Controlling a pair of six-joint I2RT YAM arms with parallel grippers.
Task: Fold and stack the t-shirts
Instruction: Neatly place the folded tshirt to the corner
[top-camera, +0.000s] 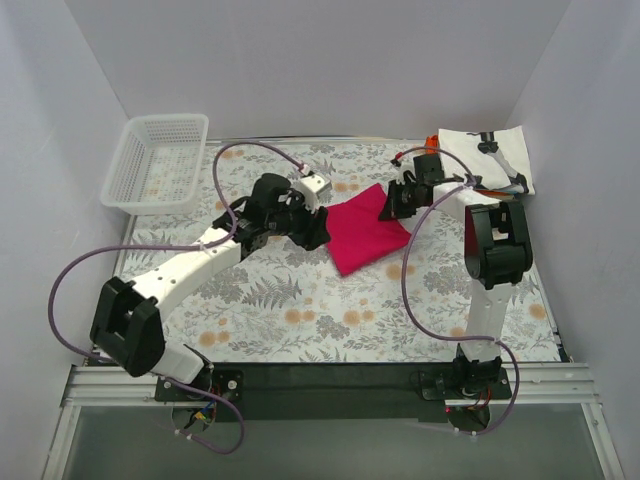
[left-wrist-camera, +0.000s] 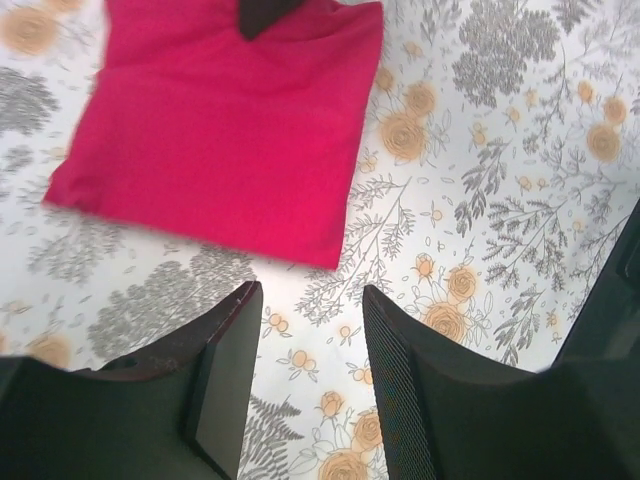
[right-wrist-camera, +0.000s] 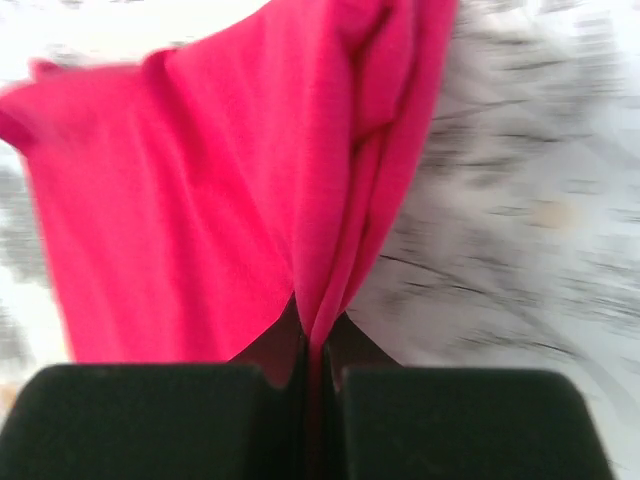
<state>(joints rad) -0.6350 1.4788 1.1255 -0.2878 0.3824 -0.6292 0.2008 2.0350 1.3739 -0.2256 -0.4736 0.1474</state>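
The folded crimson-pink t-shirt (top-camera: 362, 230) lies in the middle of the floral table and shows in the left wrist view (left-wrist-camera: 215, 120). My right gripper (top-camera: 397, 205) is shut on its right edge, the cloth (right-wrist-camera: 250, 190) pinched between the jaws and lifted. My left gripper (top-camera: 312, 228) is open and empty just left of the shirt, its fingers (left-wrist-camera: 230, 345) over bare cloth-covered table. The white t-shirt with black print (top-camera: 490, 160) lies folded at the back right, with a bit of the orange one (top-camera: 430, 148) showing at its left edge.
A white plastic mesh basket (top-camera: 158, 160) stands at the back left. The floral tablecloth (top-camera: 300, 300) covers the table. White walls close in the left, back and right sides. Cables loop over both arms.
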